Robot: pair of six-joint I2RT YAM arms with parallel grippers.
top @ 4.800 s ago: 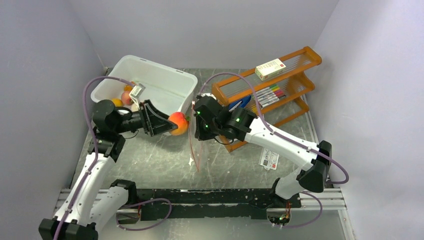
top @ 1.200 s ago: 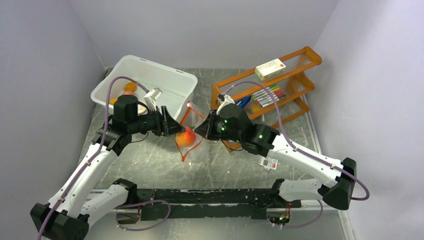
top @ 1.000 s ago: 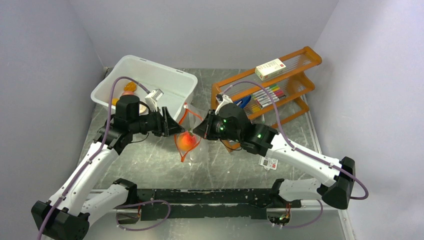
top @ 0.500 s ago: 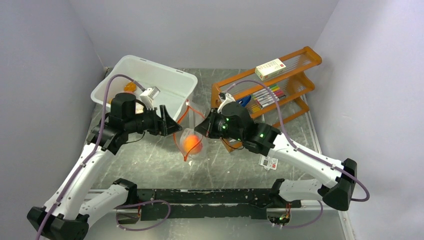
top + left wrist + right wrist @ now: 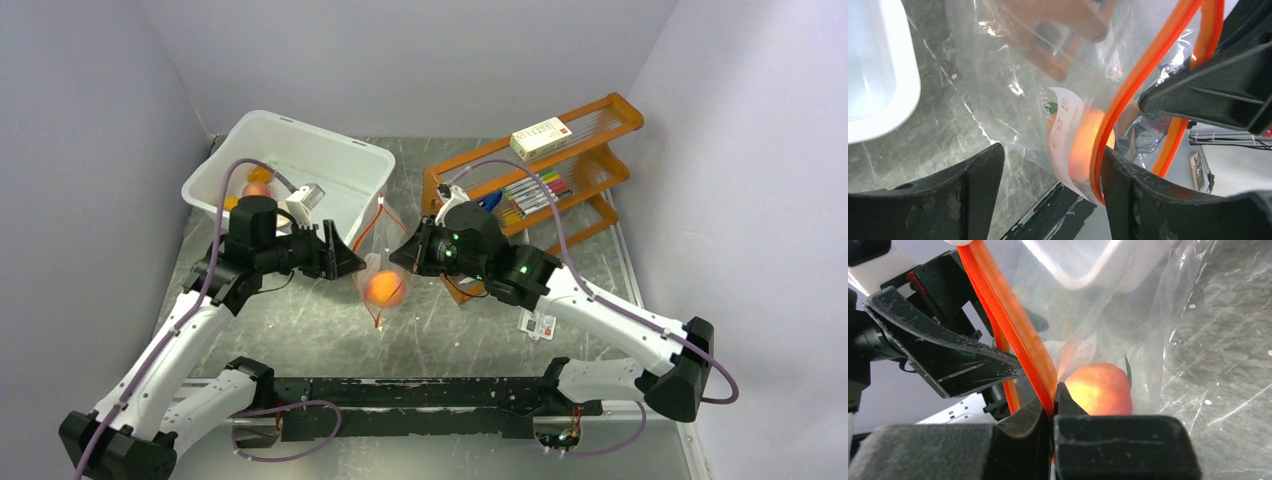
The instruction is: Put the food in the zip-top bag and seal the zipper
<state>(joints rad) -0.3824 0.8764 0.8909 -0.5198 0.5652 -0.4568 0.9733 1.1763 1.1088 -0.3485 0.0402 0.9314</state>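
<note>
Here, right gripper (image 5: pixel 1053 390) pinching zipper (image 5: pixel 1015 332) (bag (image 5: pixel 1148 315) agape), left gripper (image 5: pixel 1050 161) spread

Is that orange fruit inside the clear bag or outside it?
Inside. The fruit shows through the clear bag below its orange-red strip, and the left gripper beside it is open and empty.

The white label (image 5: pixel 1063 117) hides part of the orange fruit (image 5: pixel 1088 137) inside the zip-top bag (image 5: pixel 998 75); its print is blurred.

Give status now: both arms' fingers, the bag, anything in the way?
Left fingers open, empty. Right fingers shut on zipper, holding bag up. One fruit in bag, mouth unsealed. Nothing seen blocking.
</note>
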